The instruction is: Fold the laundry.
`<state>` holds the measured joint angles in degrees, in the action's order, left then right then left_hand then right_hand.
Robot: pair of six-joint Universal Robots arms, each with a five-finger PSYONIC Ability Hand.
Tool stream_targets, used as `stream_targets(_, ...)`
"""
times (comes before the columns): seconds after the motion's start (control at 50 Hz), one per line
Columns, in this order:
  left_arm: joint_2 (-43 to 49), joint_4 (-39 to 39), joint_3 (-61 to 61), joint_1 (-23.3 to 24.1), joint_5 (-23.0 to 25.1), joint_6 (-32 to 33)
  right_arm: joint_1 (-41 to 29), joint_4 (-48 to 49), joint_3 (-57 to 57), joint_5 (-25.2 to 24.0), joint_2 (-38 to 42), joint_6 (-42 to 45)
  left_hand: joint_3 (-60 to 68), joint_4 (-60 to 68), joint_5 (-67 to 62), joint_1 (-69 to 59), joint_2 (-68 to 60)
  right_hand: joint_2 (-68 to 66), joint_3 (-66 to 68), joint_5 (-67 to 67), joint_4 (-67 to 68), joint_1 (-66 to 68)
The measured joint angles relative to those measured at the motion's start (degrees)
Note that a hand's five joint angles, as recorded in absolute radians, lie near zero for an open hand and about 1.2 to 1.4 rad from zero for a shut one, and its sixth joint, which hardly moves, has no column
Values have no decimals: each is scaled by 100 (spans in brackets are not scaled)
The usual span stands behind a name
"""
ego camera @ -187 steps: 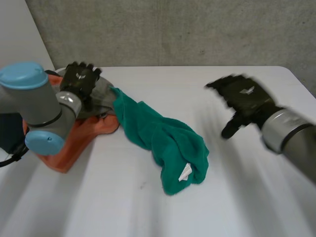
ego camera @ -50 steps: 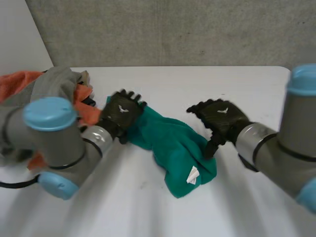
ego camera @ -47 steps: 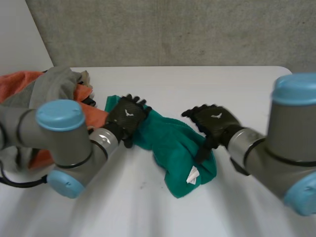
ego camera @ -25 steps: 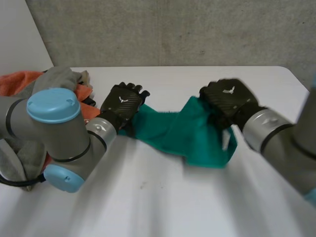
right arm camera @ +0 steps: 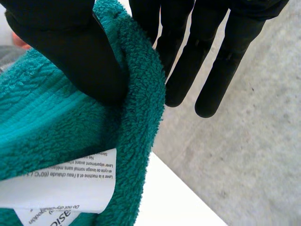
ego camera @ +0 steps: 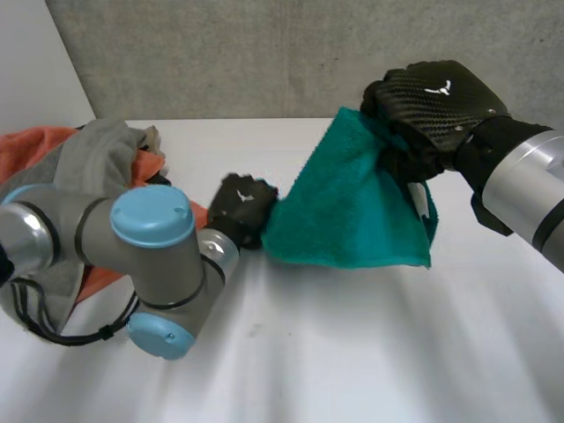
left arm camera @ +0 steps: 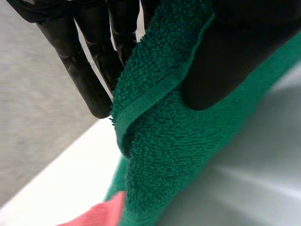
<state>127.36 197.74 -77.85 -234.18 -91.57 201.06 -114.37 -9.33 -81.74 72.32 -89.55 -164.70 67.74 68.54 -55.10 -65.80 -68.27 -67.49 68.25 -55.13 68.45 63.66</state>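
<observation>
While the left hand [ego camera: 242,207] pinches a low corner of the green towel [ego camera: 352,211] between thumb and fingers at the cloth's 9 o'clock, the right hand [ego camera: 432,106], raised at its 1 o'clock, grips the upper corner likewise, the towel spread between them over the white table [ego camera: 352,352], with orange-and-grey laundry [ego camera: 97,167] heaped at the table's 9 o'clock.

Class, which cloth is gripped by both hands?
The green terry towel, pinched by left hand and right hand; the orange cloth and grey cloth lie piled aside.
</observation>
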Motion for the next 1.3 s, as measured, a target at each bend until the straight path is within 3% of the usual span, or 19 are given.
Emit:
stream_targets(0.1, -835, 58, -372, -25, -310, -43, 499, -441, 105, 4, 7, 295, 0, 0, 0, 0, 0, 0, 0, 0, 0, 0)
stream_targets(0.18, -1686, 70, -813, 129, -277, -142, 919, -660, 222, 0, 75, 604, 0, 1, 0, 0, 0, 0, 0, 0, 0, 0)
stream_targets(0.22, -1686, 70, -813, 129, -277, -142, 919, -660, 222, 0, 75, 604, 0, 1, 0, 0, 0, 0, 0, 0, 0, 0)
stream_targets(0.24, -2141, 68, -1064, 357, -210, -225, 1072, -704, 300, -2, 242, 722, 0, 1, 0, 0, 0, 0, 0, -34, 1, 0)
stream_targets(0.3, -2310, 43, -1218, 612, -192, -274, 1122, -701, 429, 7, 614, 776, 33, 2, 0, 0, -22, 0, 0, -51, 2, 0)
stream_targets(0.4, -1909, -82, -1219, 1063, -358, -281, 1111, -686, 686, 25, 1366, 807, 33, 4, 0, 0, -22, 0, 0, -51, 1, 0)
stream_targets(0.5, -994, -282, -868, 1557, -862, -283, 1076, -579, 937, 28, 2305, 823, 33, 4, 0, 0, -22, 1, 0, -51, 2, 0)
stream_targets(0.54, -774, -334, -746, 1644, -1008, -291, 1071, -498, 968, 37, 2515, 826, -403, -459, 289, 381, 429, 3, -5, -51, -1, 0)
stream_targets(0.56, -561, -391, -601, 1728, -1169, -300, 1068, -385, 984, 55, 2700, 827, -1351, -1426, 1133, 1379, 1405, 118, -156, 11, -164, -27)
stream_targets(0.58, -499, -408, -554, 1750, -1221, -303, 1067, -327, 986, 70, 2767, 827, -1690, -1778, 1466, 1765, 1758, 536, -588, 262, -600, -249)
stream_targets(0.62, -354, -468, -406, 1813, -1387, -306, 1071, -141, 970, 144, 2920, 825, -3278, -3393, 3055, 3390, 3438, 2262, -2260, 2036, -2266, -1860)
stream_targets(0.64, -326, -490, -359, 1830, -1445, -303, 1073, -70, 957, 181, 2957, 825, -3596, -3711, 3376, 3682, 3732, 3416, -3383, 3208, -3393, -3108)
stream_targets(0.7, -419, -572, -271, 1851, -1612, -285, 1095, 112, 892, 341, 2988, 821, -4386, -4545, 4200, 4219, 4467, 5137, -5189, 4957, -5212, -4727)
stream_targets(0.8, -1022, -787, -364, 1730, -1719, -263, 1138, 223, 693, 499, 2711, 830, -5090, -5216, 4900, 4869, 5162, 5326, -5413, 5190, -5426, -4863)
stream_targets(0.96, -2372, -1256, -977, 1052, -1529, -295, 1181, 77, 8, 337, 1564, 1330, -5436, -5600, 5204, 5216, 5538, 5314, -5398, 5137, -5415, -4860)
stream_targets(1.14, -2809, -1327, -1709, 381, -613, -304, 1450, -345, -953, -85, 938, 2580, -5436, -5600, 5204, 5216, 5538, 4869, -4856, 4488, -4865, -4438)
stream_targets(1.22, -2462, -1268, -1967, -82, 52, -277, 1648, -249, -1718, -400, 814, 3138, -5436, -5600, 5204, 5215, 5538, 4869, -4830, 4455, -4856, -4409)
stream_targets(1.3, -2017, -1245, -1907, -236, 339, -236, 1769, 18, -2090, -700, 816, 3267, -5436, -5599, 5204, 5215, 5538, 4869, -4830, 4458, -4856, -4409)
